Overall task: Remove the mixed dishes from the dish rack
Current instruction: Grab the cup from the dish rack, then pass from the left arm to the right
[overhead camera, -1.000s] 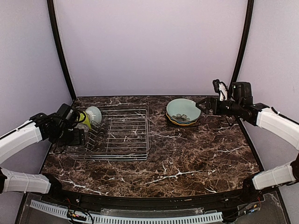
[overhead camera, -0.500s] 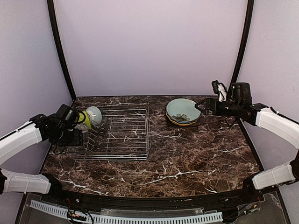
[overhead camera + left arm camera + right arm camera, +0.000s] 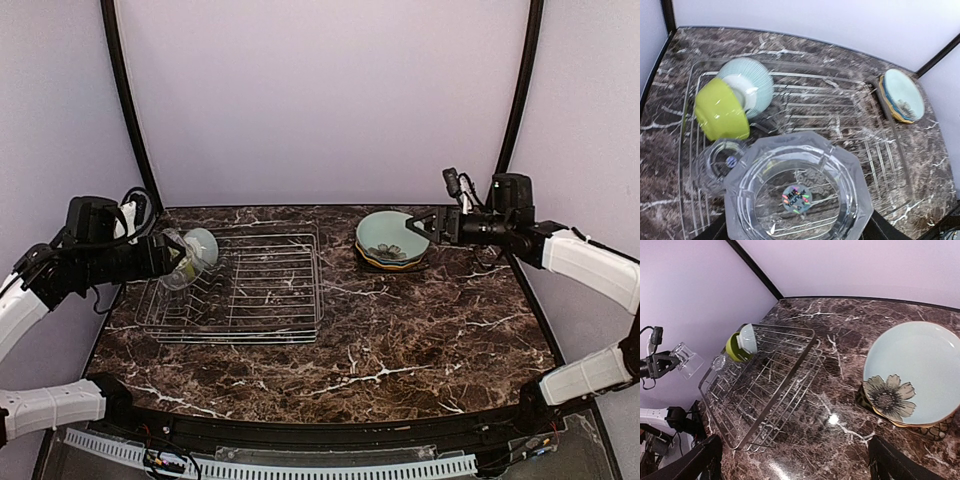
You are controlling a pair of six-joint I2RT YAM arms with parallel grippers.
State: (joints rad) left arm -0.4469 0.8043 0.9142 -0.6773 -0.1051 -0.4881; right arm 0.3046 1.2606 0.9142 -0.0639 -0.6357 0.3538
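Clear glass (image 3: pixel 800 195) is clamped in the left gripper (image 3: pixel 160 258), held above the dish rack's (image 3: pixel 270 300) left end. Right gripper (image 3: pixel 422 225) stands wide open near the stacked plates (image 3: pixel 392 240).

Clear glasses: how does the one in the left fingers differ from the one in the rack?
The gripped glass is held in the air, tipped sideways; the rack glass rests inside the rack, beside the yellow-green bowl. The gripped glass shows a multicoloured sticker, the rack glass a blue mark. Both are clear.
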